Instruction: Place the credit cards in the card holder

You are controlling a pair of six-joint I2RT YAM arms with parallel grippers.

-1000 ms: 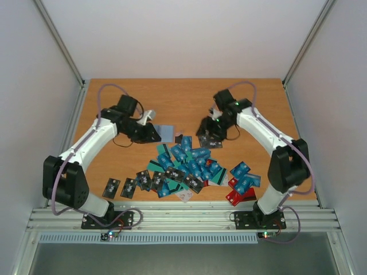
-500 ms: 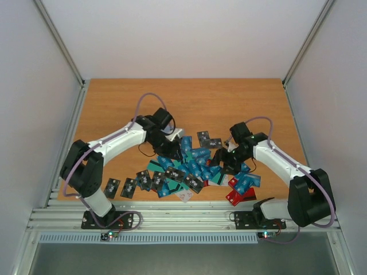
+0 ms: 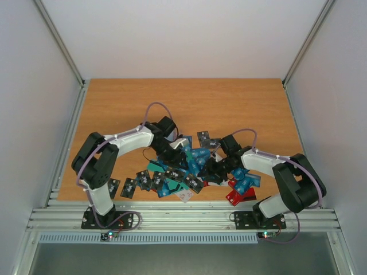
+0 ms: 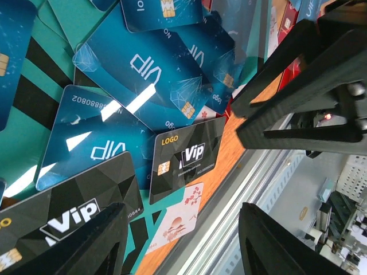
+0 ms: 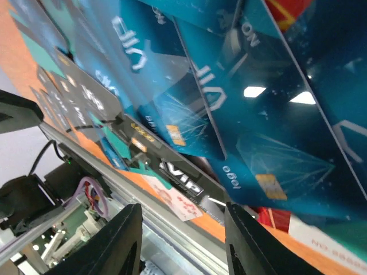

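Your left gripper, right gripper: part-open, empty. Pinch the black rectangular plastic card ahead of left edge-first.

credit cards cropped at wrist-view edges; overhead, print too small

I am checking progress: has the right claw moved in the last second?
Yes. The right claw came toward the near edge of the table and is now much closer to the red cards.
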